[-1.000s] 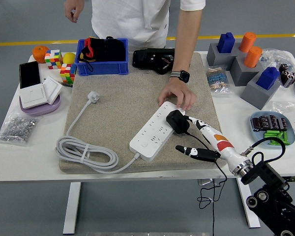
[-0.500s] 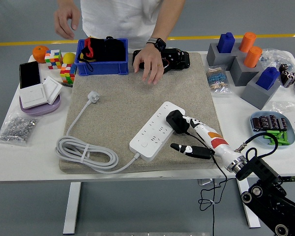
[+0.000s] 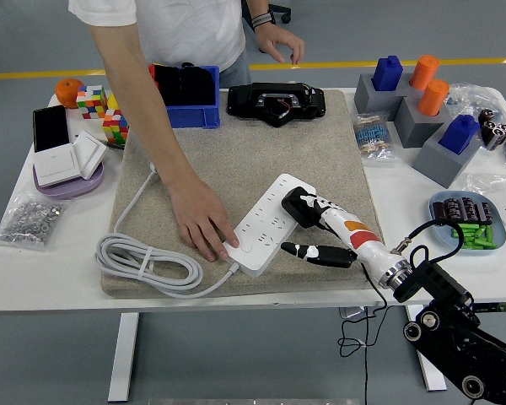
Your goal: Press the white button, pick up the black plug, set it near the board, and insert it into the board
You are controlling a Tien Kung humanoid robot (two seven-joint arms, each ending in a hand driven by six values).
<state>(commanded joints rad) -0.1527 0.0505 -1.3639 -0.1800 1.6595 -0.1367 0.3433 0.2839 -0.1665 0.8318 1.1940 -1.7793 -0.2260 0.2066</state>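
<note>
The white power strip (the board) point(image 3: 266, 221) lies slantwise on the beige mat point(image 3: 236, 160). The black plug point(image 3: 298, 205) sits on its right end, its cable running down to the right. My right hand point(image 3: 302, 226) reaches in from the lower right. Its fingers point(image 3: 320, 205) lie over the plug, and the thumb point(image 3: 316, 251) stretches out apart just below. A person's hand point(image 3: 204, 228) rests on the strip's left end, beside its white button point(image 3: 247, 247). My left arm is out of view.
The strip's white cable point(image 3: 143, 263) is coiled at the mat's front left. A blue bin point(image 3: 198, 110) and a black device point(image 3: 274, 101) stand at the back. A purple plate with white switches point(image 3: 67, 164) is at the left, blue and orange blocks point(image 3: 422, 105) and a blue dish point(image 3: 464, 221) at the right.
The person's hand left the strip's right end. Their other arm has now reached down onto its left end. My right hand has edged left against the plug.
</note>
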